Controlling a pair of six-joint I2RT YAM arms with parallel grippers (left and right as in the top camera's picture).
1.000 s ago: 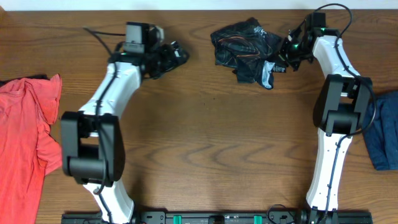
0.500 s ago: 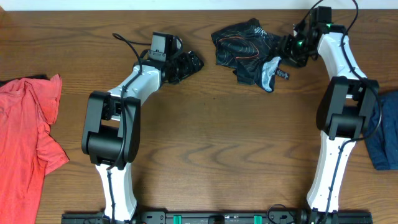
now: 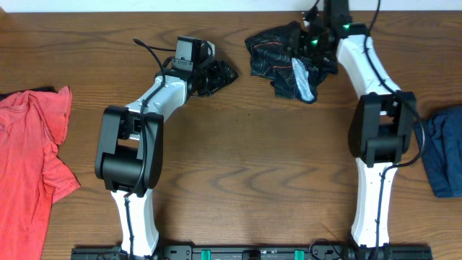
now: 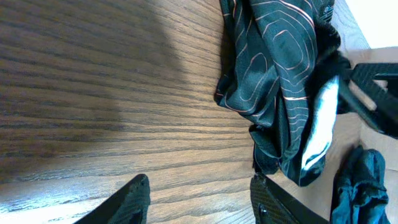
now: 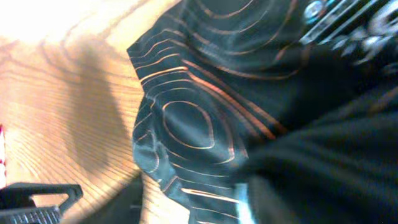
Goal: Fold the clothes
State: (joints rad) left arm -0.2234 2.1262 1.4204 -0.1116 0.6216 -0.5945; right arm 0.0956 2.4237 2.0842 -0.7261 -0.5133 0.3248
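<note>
jersey (image 3: 278,54) lies crumpled on table (image 3: 245,152); left jaws parted, empty; right jaws over it, grip unclear.

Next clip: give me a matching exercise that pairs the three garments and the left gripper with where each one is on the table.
Things:
1. black jersey
2. red garment
3. blue garment
4. left gripper

Places:
A. at the right edge of the table
B. over bare wood, left of the black jersey
C. at the left edge of the table
D. at the far side, crumpled in a heap

Pairs: 1-D, 2-C, 3-A, 4-B
</note>
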